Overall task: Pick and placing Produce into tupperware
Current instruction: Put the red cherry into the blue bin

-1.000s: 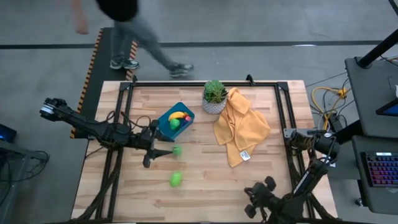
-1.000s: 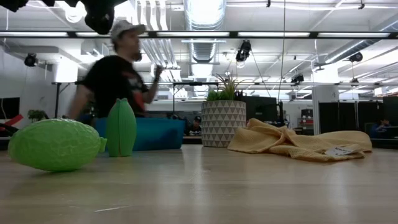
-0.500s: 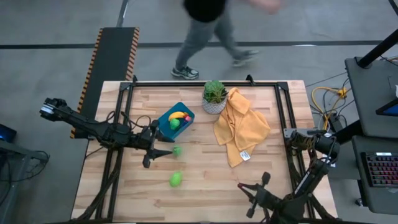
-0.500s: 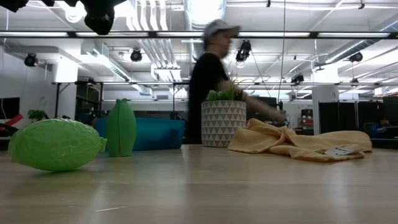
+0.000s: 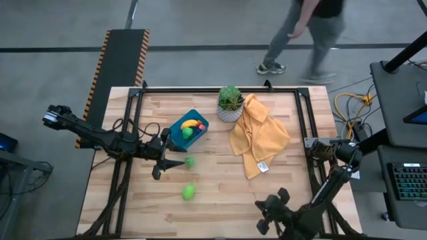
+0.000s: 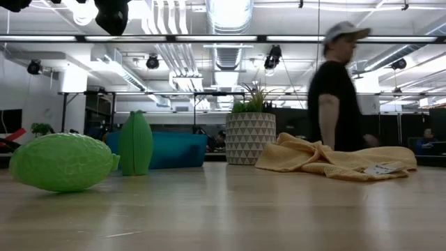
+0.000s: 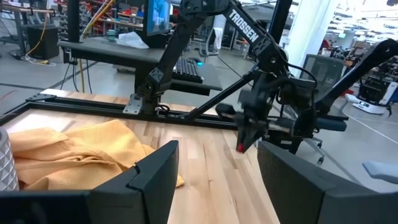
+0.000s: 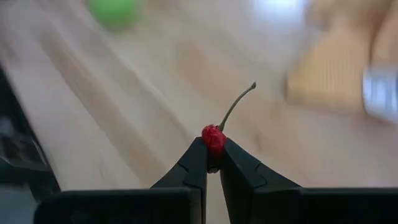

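My right gripper point(image 8: 212, 154) is over the table's near edge point(image 5: 267, 215), shut on a tiny red piece of produce point(image 8: 213, 138) with a thin stem point(image 8: 236, 104). My left gripper point(image 7: 217, 168) stands open above the table's left half point(image 5: 179, 162), nothing between its fingers. The blue tupperware point(image 5: 177, 139) holds a yellow banana point(image 5: 192, 123) and a green piece point(image 5: 187, 133). A small green piece point(image 5: 190, 161) stands upright on the wood. A larger green one point(image 5: 189, 192) lies on its side nearer the front. My right gripper pinches the red piece's lower half point(image 8: 212, 147) between the free ends of its two fingers. The stem sticks out beyond the fingertips. The fingers slant downward, and the piece point(image 7: 239, 147) is lifted clear of the table.
A potted plant point(image 5: 229, 107) stands at the far middle with a crumpled yellow cloth point(image 5: 257, 137) beside it on the right. A person point(image 5: 307, 30) walks past beyond the far edge. Bare wood lies between the cloth and the green pieces.
My right arm has shifted a little by the table's near edge. The person has walked from left to right behind the far edge. The produce on the table has stayed put.
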You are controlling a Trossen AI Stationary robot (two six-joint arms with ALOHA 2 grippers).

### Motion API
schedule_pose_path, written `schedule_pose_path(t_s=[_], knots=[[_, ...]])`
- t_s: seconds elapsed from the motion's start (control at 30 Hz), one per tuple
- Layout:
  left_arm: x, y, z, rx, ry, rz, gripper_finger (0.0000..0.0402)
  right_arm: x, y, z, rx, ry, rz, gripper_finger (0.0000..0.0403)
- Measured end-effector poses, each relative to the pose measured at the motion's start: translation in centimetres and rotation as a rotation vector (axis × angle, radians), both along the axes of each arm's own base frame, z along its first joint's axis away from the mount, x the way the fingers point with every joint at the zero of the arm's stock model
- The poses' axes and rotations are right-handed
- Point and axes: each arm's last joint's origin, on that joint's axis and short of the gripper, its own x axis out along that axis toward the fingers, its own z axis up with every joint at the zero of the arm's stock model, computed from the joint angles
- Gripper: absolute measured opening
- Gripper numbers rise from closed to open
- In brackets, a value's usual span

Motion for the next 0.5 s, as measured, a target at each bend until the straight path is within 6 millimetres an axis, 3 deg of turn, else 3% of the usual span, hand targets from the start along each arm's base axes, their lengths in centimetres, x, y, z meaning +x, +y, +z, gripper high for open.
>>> schedule_pose_path(t_s=[0.13,0.27,0.4,0.5], knots=[[0.0,0.0,0.0,0.0,-0.002,-0.01,0.0206,0.7,0.1,0.1,0.211,0.269,0.011,0.0022],[0.0,0.0,0.0,0.005,-0.005,-0.012,0.0206,1.7,1.1,1.8,0.329,0.401,0.249,0.0022],[-0.1,0.0,0.2,0.02,-0.018,-0.012,0.0206,2.6,2.1,4.8,0.363,0.34,0.587,0.0022],[-0.3,0.1,0.3,0.022,-0.028,-0.012,0.0206,3.4,2.9,7.1,0.28,0.196,0.845,0.0022]])
